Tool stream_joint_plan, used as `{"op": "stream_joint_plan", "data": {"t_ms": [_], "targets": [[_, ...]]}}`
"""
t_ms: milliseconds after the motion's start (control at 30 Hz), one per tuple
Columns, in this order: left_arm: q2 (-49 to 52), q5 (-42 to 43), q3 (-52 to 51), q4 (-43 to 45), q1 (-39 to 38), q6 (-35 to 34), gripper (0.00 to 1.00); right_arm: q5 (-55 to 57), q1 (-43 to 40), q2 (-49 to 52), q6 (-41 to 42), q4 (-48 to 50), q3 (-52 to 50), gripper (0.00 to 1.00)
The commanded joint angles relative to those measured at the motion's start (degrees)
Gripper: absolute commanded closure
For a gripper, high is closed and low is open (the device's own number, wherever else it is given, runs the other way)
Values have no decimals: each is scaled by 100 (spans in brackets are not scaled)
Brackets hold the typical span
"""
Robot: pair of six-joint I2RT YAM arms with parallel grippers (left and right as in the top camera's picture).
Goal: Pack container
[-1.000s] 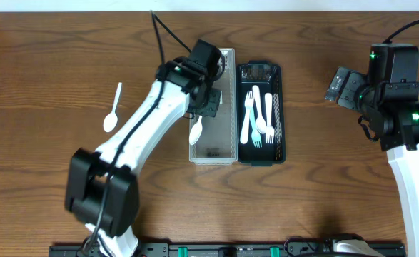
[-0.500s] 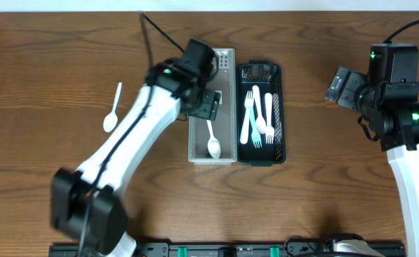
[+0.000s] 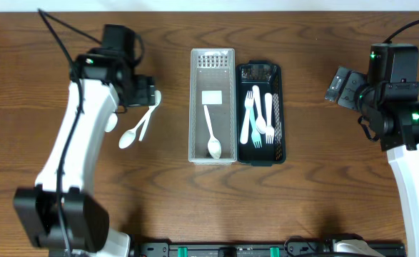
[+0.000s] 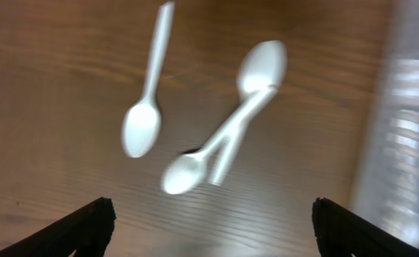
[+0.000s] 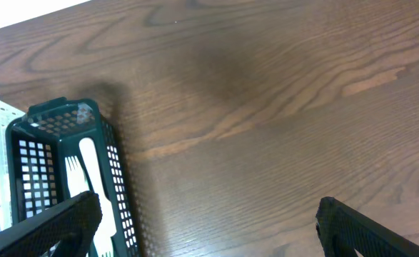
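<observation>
Left of the grey basket, the left end effector gapes empty over crossed spoons; closing could snag both.

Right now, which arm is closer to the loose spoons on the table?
Left. The left gripper hovers right by the spoons; the right gripper sits far off, beyond the white basket and the black basket.

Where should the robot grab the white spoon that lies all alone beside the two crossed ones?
Probably the middle of its thin handle, coming straight down from above. The lone spoon lies flat on the table, apart from the crossed spoons, so the left gripper can close across it; its bowl is wider and rounded.
</observation>
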Motion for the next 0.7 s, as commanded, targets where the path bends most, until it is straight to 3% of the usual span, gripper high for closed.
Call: {"op": "stream_joint_plan", "data": {"t_ms": [0,333,433,567,667], "targets": [[511,-129,-17,33,367,376,9,46,-42,11,-66,-7,22,1],[1366,-107,-17,195,540,2100,15,46,-42,11,-66,-7,22,1],[1620,409,-17,210,542,2645,19,44,-42,11,-66,-7,24,1],[2002,584,-17,219,542,2966,34,46,-42,11,-66,-7,22,1],[2194,586,-17,232,553,2964,34,44,-42,11,-68,-7,22,1]]}}
